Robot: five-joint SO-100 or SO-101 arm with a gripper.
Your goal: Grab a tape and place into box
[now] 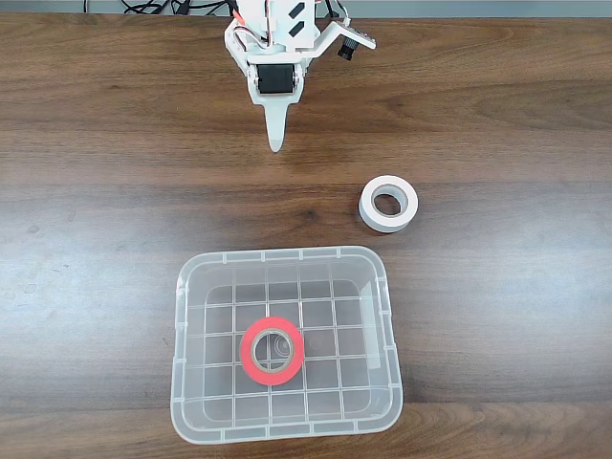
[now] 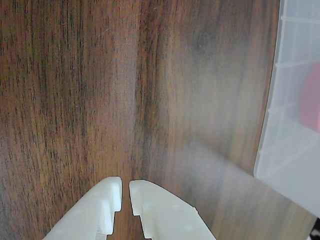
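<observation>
A: Where is the tape?

B: Lying flat inside the box (image 1: 287, 421), a red tape (image 1: 272, 350) ring on the grid-patterned floor, a little left of centre in the fixed view. Seen again in the wrist view as a red blur (image 2: 312, 100) behind the clear wall (image 2: 285, 150) at the right edge.

A: And the tool?

B: Pulled back to the far edge of the wooden bench (image 1: 96, 191), well apart from the box. Tool (image 1: 276, 142) pointing down toward the wood in the fixed view. In the wrist view, tool (image 2: 125, 195) all but closed, a thin slit left between the two white fingertips (image 2: 112, 192), nothing held.

A: Anything else out there?

B: A white tape roll (image 1: 388, 204) resting on the wood, beyond the box's right corner, touching neither box nor tool.

A: So how far along?

B: Judged finished, or very nearly: red roll in the box, released, arm withdrawn. Nothing left for that roll. White roll outside the box, apparently not part of the job.
</observation>
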